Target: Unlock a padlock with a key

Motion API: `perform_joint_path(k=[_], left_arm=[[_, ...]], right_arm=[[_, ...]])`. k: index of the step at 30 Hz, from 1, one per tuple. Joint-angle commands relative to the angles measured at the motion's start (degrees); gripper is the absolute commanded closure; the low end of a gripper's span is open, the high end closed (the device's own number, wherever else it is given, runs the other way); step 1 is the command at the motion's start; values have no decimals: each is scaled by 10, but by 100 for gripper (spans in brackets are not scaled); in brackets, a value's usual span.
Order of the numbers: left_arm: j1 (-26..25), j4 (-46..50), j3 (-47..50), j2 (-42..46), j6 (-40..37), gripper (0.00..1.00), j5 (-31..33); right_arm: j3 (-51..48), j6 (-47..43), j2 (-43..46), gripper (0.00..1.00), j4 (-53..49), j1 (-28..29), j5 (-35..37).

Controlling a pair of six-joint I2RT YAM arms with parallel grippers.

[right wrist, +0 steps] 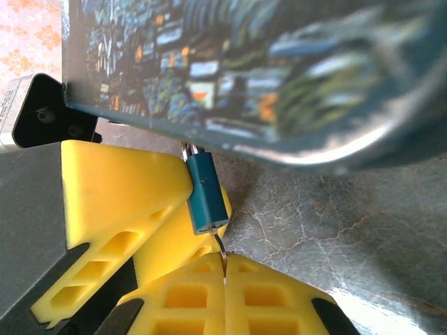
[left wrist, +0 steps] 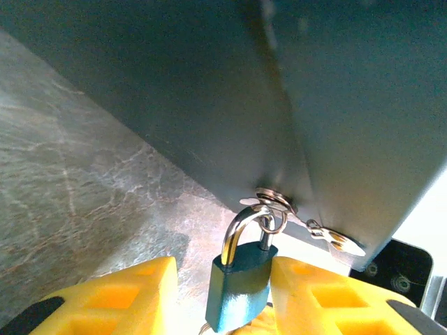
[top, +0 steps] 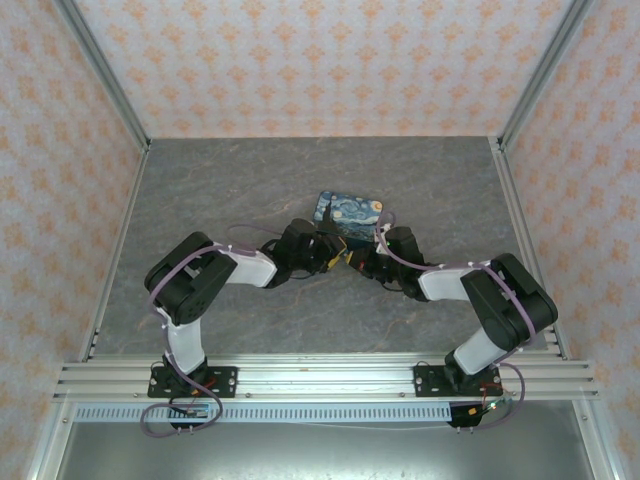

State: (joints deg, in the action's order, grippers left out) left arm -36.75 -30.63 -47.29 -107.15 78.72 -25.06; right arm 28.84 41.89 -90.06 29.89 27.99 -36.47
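Right claw (right wrist: 225,264) first: its yellow jaws are pressed flat together, pinching the key (right wrist: 221,246), a thin sliver standing up out of the seam. The key's tip meets the bottom end of the padlock (right wrist: 207,197). Over to the left claw (left wrist: 223,265): it's narrowly parted, astride the teal body, with one finger (left wrist: 314,293) right up against it and a slim gap on the other side. The padlock hangs by its silvery shackle (left wrist: 237,227) from a ring (left wrist: 274,204) on the tin (left wrist: 209,84). Its long axis runs from the ring down towards the claws, a touch tilted, keyhole end facing the right claw. The tin looms close over both claws and crowds them. Grey marbled table (left wrist: 63,174) lies beneath.
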Motion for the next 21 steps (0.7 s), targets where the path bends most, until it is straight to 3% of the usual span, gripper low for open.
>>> perform_joint_path(k=[1,12,21], left_arm=[[-7,-14,-14,-12,12,60,4],[-7,-10,-19,-11,12,79,10],[-7,1,-13,17,12,96,19]], right_arm=[[17,10,-1,100,26,3,-15],[22,7,19,100,8,3,-14],[29,-108,102,60,-148,1,55]])
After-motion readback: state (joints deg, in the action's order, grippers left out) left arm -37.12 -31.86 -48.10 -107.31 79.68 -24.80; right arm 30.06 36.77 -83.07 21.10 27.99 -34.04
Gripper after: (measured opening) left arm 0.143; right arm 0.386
